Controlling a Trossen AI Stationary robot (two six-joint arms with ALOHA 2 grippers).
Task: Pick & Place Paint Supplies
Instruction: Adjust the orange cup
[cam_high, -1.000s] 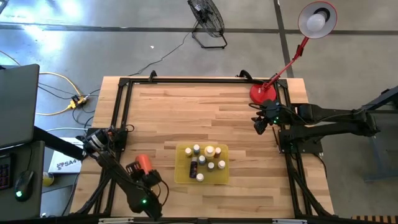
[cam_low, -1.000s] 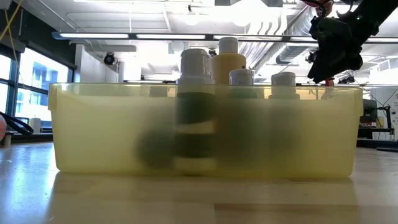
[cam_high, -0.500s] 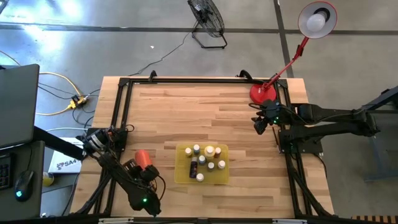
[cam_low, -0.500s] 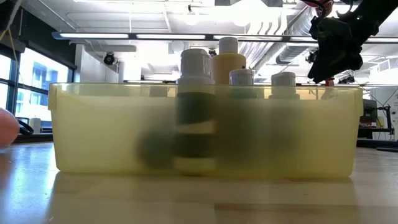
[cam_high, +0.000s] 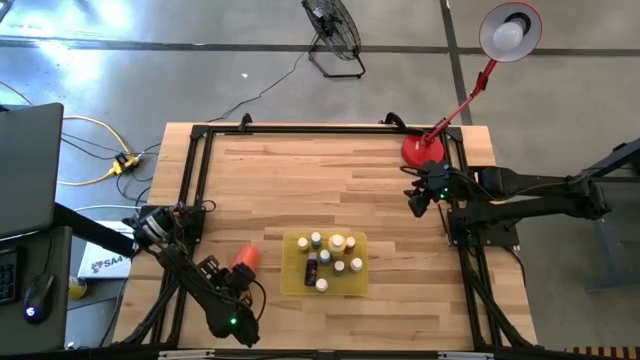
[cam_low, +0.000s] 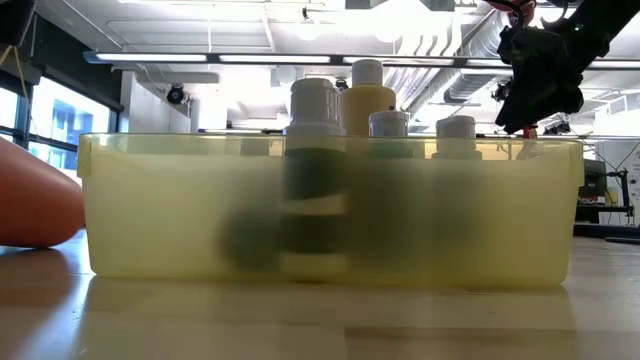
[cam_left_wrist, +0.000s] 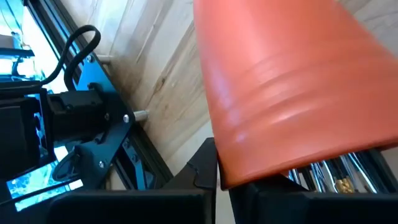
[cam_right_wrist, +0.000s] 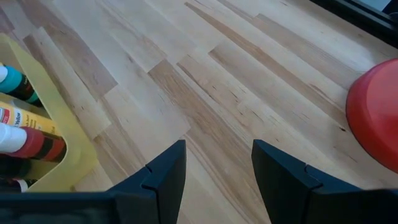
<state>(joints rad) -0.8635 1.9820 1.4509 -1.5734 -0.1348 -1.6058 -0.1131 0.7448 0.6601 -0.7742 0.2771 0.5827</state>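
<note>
Left pincer sits at the near-left of the worktop, clenched on the rim of the red cup, and that cup is lying on its side, just left of the yellow tray. In the left wrist view the cup's wall fills much of the right half and thin metal-collared brush ends peek out of its mouth, so the brushes look to be riding inside it. From table height the cup's red flank shows at the tray's left end, close to the tray wall; whether they touch, I cannot tell.

Inside the tray, the paint bottles stand clustered with their pale caps up, the taller yellowish bottle among them. No bottle lies loose on the wood.

Right pincer hangs over the far-right of the worktop beside the lamp's red base, fingers spread, nothing between them.

My read: the bottles are home, and the brushes in that cup are the remaining job. Late stage, with the cup's load not yet in the tray.
</note>
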